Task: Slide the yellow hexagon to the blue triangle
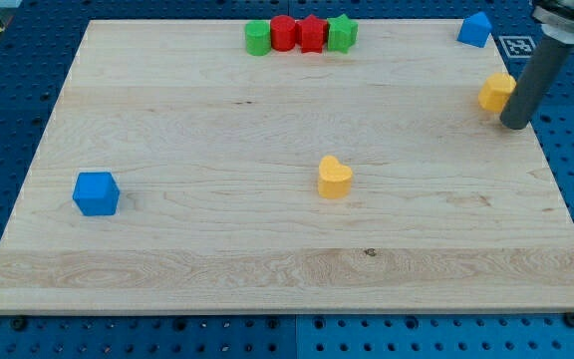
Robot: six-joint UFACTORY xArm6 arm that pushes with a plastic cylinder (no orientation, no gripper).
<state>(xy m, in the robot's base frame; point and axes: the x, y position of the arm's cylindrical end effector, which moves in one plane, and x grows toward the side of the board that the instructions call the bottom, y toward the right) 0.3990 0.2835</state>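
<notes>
The yellow hexagon [495, 91] lies near the board's right edge, toward the view's top. The blue triangle [474, 30] sits at the top right corner of the board, above and slightly left of the hexagon, with a gap between them. My tip [514, 124] is the lower end of the dark rod. It stands just right of and slightly below the yellow hexagon, touching or nearly touching its right side.
A yellow heart [334, 178] lies near the board's middle. A blue cube [96, 193] sits at the left. A row of green [258, 38], red [283, 33], red [311, 34] and green [341, 33] blocks lines the top edge. The board's right edge [556, 170] is close to my tip.
</notes>
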